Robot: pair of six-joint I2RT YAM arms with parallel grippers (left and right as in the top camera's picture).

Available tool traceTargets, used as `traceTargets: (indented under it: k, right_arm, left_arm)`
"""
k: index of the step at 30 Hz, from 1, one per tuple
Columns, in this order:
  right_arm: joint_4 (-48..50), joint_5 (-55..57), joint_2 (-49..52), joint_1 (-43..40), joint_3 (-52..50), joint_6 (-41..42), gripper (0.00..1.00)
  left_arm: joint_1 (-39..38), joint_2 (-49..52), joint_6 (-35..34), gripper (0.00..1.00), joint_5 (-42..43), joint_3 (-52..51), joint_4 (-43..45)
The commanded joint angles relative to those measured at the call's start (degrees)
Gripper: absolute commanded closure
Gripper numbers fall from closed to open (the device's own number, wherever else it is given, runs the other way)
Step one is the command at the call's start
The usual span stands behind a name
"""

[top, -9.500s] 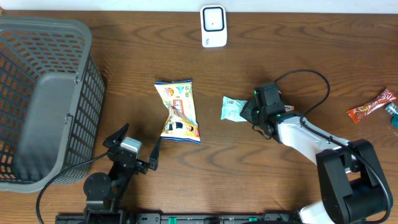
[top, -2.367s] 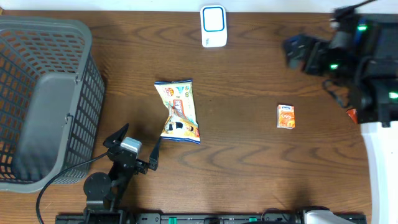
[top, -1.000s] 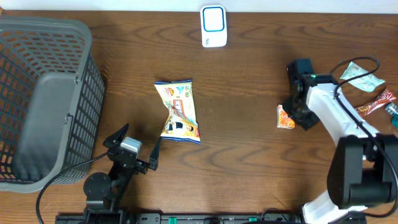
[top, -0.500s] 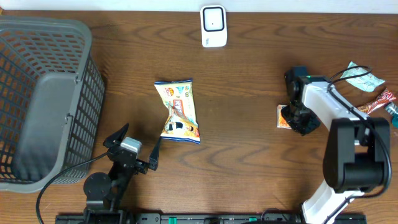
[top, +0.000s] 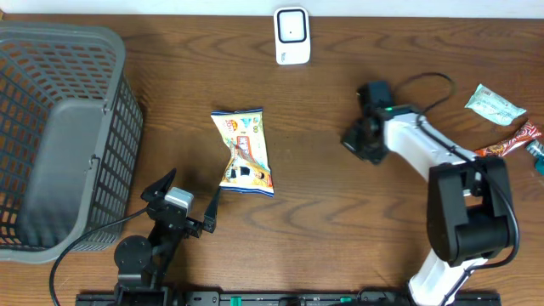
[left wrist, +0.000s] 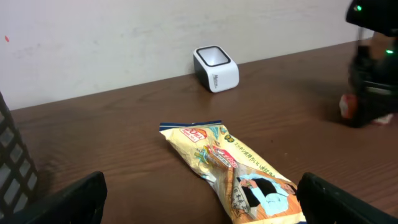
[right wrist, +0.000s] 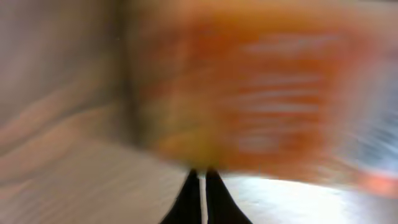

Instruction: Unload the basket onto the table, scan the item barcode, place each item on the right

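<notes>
My right gripper point(top: 358, 139) hangs over the table right of centre, below and to the right of the white scanner point(top: 291, 36). In the right wrist view its dark fingertips point(right wrist: 200, 173) are shut on the edge of a small orange box point(right wrist: 249, 93), which is blurred. From overhead the arm hides the box. In the left wrist view a bit of the orange box point(left wrist: 347, 106) shows beside the dark right gripper point(left wrist: 367, 93). The scanner point(left wrist: 216, 68) stands at the far edge by the wall. My left gripper point(top: 187, 199) rests open near the front edge, holding nothing.
A yellow snack bag point(top: 244, 151) lies mid-table, just ahead of the left gripper's fingers point(left wrist: 348, 200). A grey mesh basket point(top: 59, 36) fills the left side. A teal packet point(top: 491, 104) and a red wrapper point(top: 510, 144) lie at the right edge.
The right gripper closed on the orange box where it lay and has carried it left and up the table, toward the scanner. The left arm has not moved.
</notes>
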Motion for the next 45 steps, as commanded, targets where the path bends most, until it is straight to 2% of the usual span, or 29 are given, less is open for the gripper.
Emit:
traceTargets:
  k: [1,7,13,14,16,17,20,28,36,45]
  right_arm:
    - [3.13,-3.23,-0.63,1.86,-0.02,-7.5,0.99]
    - [1.77,-3.87,-3.54,1.16,1.7,-7.41,0.99]
    - [-3.65,-3.32,-11.85,-1.95,1.7,-3.13,0.99]
    - [-4.55,-2.58,-13.46,-2.64,1.7,-2.25,0.9]
    - [-6.25,-0.11,-16.33,-4.26,1.7,0.15,0.64]
    - [-7.1,1.44,-17.59,-5.22,1.7,0.98,0.57]
    - [-9.97,5.95,-18.99,-8.17,1.66,2.58,0.49]
    - [-9.25,6.23,-13.9,-14.51,-1.4,2.43,0.57]
    - [-3.63,2.1,-6.88,-14.88,-1.49,2.45,0.64]
    - [-0.74,1.14,-5.7,-14.73,-1.49,2.45,0.61]
  left_arm:
    - [0.35,-0.04,-0.07,0.02,1.16,-1.66,-0.85]
    - [0.35,-0.04,-0.07,0.02,1.16,-1.66,-0.85]
    - [0.35,-0.04,-0.07,0.02,1.16,-1.66,-0.85]
    - [0.35,-0.04,-0.07,0.02,1.16,-1.66,-0.85]
    - [0.35,-0.04,-0.07,0.02,1.16,-1.66,-0.85]
    - [0.35,-0.04,-0.07,0.02,1.16,-1.66,-0.85]
    - [0.35,-0.04,-0.07,0.02,1.16,-1.66,-0.85]
    - [0.35,-0.04,-0.07,0.02,1.16,-1.66,-0.85]
    - [0.35,-0.04,-0.07,0.02,1.16,-1.66,-0.85]
    - [0.35,-0.04,-0.07,0.02,1.16,-1.66,-0.85]
